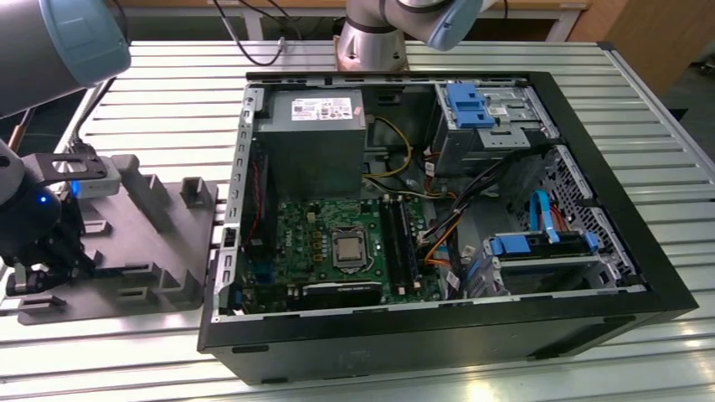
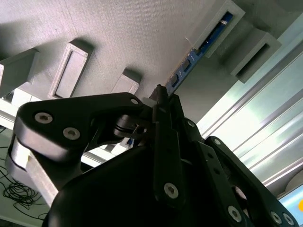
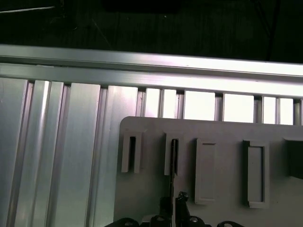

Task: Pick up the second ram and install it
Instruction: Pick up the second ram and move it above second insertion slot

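Observation:
The second ram point(image 2: 199, 49) is a slim stick with blue edging, standing edge-on in a raised slot of the grey moulded tray point(image 2: 118, 38). In the first wrist view the second ram point(image 3: 173, 158) is a dark strip in one tray point(image 3: 222, 132) slot. My gripper point(image 2: 161, 92) has its black fingers closed against the stick's near end. The gripper point(image 3: 173, 201) tips sit on either side of the strip. In the exterior view my gripper point(image 1: 39, 272) hangs low over the tray point(image 1: 146, 243) at the exterior view's left.
An open black computer case point(image 1: 447, 335) lies to the tray's right in the exterior view. Its green motherboard point(image 1: 335, 243) has dark memory slots point(image 1: 397, 239) beside the processor socket. Cables and blue drive brackets point(image 1: 537, 243) fill its right side. The table point(image 1: 156, 100) is ribbed aluminium.

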Robot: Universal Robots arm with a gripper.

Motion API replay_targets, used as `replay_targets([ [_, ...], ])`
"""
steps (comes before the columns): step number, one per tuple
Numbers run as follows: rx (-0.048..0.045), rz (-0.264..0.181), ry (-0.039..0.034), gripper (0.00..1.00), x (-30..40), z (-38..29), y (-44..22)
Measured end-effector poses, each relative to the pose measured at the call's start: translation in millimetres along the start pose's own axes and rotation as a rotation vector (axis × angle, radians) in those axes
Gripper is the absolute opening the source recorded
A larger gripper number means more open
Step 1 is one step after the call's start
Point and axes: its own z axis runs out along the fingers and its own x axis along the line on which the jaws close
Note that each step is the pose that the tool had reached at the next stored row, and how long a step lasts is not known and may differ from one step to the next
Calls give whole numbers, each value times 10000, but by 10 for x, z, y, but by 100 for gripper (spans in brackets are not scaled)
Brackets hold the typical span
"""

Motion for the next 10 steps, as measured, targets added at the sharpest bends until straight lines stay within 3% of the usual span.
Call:
replay_targets([
  [7, 0, -17, 0, 18, 0, 0, 0],
  [8, 1, -20, 0, 12, 0, 0, 0],
  [10, 0, -24, 1, 12, 0, 0, 0],
])
